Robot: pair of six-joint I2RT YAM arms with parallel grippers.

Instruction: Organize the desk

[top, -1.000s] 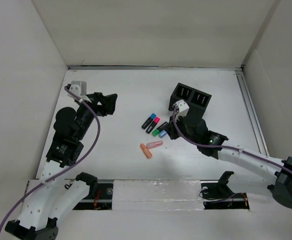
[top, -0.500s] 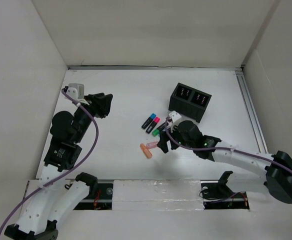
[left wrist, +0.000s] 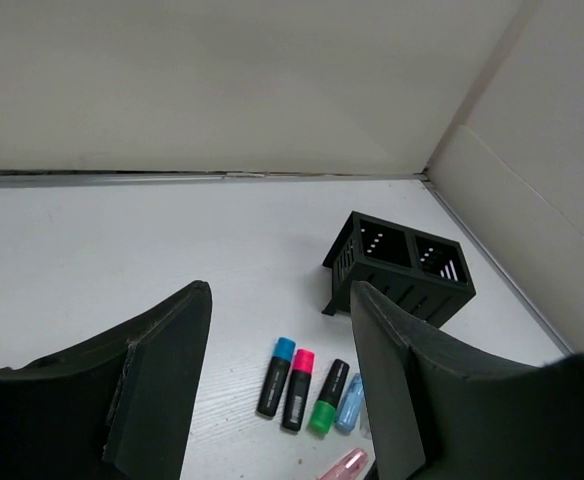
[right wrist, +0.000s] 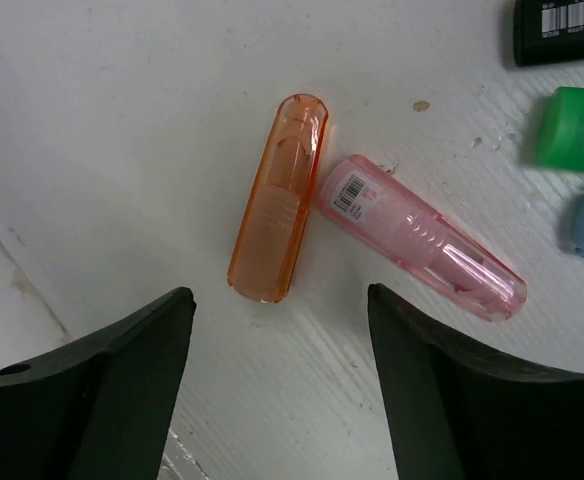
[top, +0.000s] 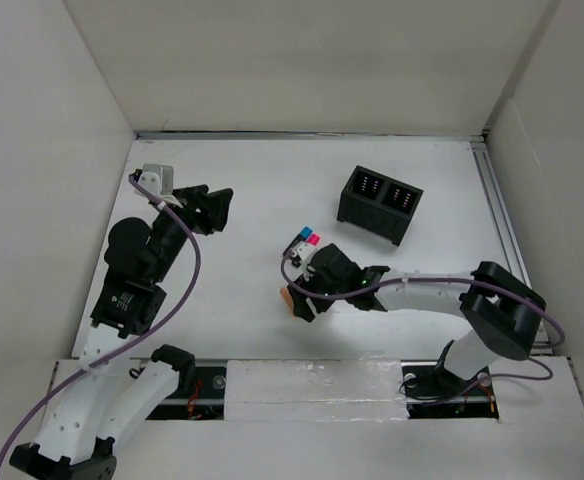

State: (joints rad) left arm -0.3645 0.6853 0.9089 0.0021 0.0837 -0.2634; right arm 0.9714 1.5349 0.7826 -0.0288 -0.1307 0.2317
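One orange highlighter, maybe touching pink highlighter.

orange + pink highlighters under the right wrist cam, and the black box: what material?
Orange highlighter: translucent glossy plastic, inner ribs showing through. Pink highlighter: same look, clear-tinted, barcode sticker on it. Black box: matte, slotted walls; probably plastic, metal not ruled out.

left fingers parted, right fingers parted, held low

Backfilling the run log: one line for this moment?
phase: likely pre-grasp | right gripper open over orange marker | left gripper open, empty
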